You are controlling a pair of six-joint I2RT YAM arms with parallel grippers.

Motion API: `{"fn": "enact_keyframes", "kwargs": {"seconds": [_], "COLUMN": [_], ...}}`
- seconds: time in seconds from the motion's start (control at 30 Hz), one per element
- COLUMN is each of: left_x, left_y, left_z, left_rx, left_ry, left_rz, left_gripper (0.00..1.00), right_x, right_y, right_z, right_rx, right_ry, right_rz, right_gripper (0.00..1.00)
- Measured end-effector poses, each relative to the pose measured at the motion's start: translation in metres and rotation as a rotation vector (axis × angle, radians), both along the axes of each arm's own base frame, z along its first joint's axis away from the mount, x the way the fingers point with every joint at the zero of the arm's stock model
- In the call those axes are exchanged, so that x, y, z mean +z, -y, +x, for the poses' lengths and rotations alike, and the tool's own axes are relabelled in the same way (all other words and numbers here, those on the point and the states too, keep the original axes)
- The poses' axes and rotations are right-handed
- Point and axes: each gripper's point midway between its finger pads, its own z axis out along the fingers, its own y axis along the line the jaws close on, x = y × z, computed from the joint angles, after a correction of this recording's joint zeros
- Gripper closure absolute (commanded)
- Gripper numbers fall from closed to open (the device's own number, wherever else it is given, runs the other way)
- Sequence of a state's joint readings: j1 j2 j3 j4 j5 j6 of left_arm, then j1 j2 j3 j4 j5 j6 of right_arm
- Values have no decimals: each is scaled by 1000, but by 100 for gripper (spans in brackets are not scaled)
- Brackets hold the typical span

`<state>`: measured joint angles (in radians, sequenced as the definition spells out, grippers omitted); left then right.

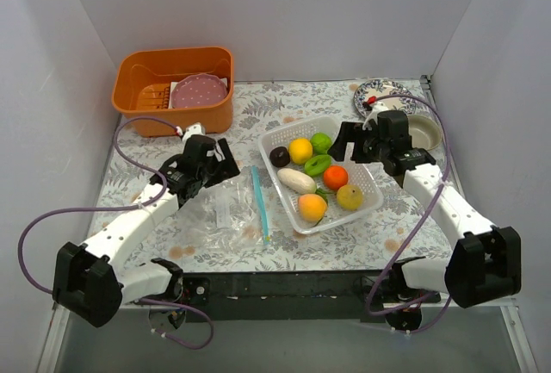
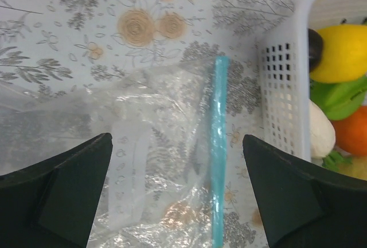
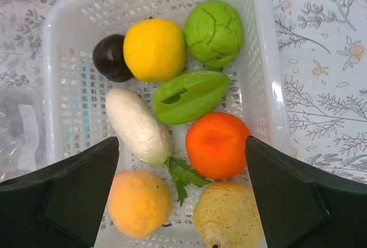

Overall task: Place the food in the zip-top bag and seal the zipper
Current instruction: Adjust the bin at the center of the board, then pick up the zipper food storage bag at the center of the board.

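The task is at its first step: all the food (image 1: 317,164) lies in the white basket (image 3: 261,59), right of the middle of the counter, and nothing is in the bag (image 1: 219,218) yet. The bag lies flat just left of the basket, toward the near edge, and its zipper (image 2: 218,145) runs along the side that faces the basket. I cannot tell whether the mouth is open.

The left gripper (image 2: 178,142) hovers over the bag with its jaws wide and empty, and the arm reaches forward from the near-left corner. The right gripper (image 3: 182,142) hangs above the basket and slants down to the left, also wide and empty.

I judge that the next move calls for the left gripper to pinch the plastic near the zipper and lift the mouth. The right one should then come down on one piece, perhaps the orange one (image 3: 217,145).
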<state>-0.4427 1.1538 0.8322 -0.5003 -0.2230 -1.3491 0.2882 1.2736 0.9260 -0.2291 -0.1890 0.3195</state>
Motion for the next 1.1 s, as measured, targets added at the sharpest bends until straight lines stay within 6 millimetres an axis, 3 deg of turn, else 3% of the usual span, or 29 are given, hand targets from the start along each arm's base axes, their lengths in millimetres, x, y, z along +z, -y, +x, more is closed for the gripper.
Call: {"fn": "enact_keyframes", "kwargs": {"seconds": [0.13, 0.37, 0.47, 0.67, 0.93, 1.03, 1.1], "left_x": [1, -39, -51, -69, -78, -80, -84], "left_y": [28, 59, 73, 99, 104, 106, 106], "left_z": [-12, -39, -47, -50, -45, -43, -43], "left_rx": [-72, -123, -139, -144, -112, -106, -103], "left_ry": [-20, -161, -196, -246, -261, -263, -272], "left_rz": [-7, 34, 44, 68, 81, 83, 91], "left_gripper": [11, 18, 25, 29, 42, 52, 52], "right_x": [30, 65, 70, 74, 74, 76, 74], "right_y": [0, 6, 10, 15, 19, 19, 19], "right_z": [-1, -7, -13, -19, -29, -30, -30], "right_rx": [0, -24, -36, -50, -52, -52, -52], "right_ry": [73, 158, 164, 167, 166, 170, 168], "right_rz": [23, 36, 31, 24, 20, 21, 20], "right_gripper": [2, 4, 5, 8, 13, 13, 13]}}
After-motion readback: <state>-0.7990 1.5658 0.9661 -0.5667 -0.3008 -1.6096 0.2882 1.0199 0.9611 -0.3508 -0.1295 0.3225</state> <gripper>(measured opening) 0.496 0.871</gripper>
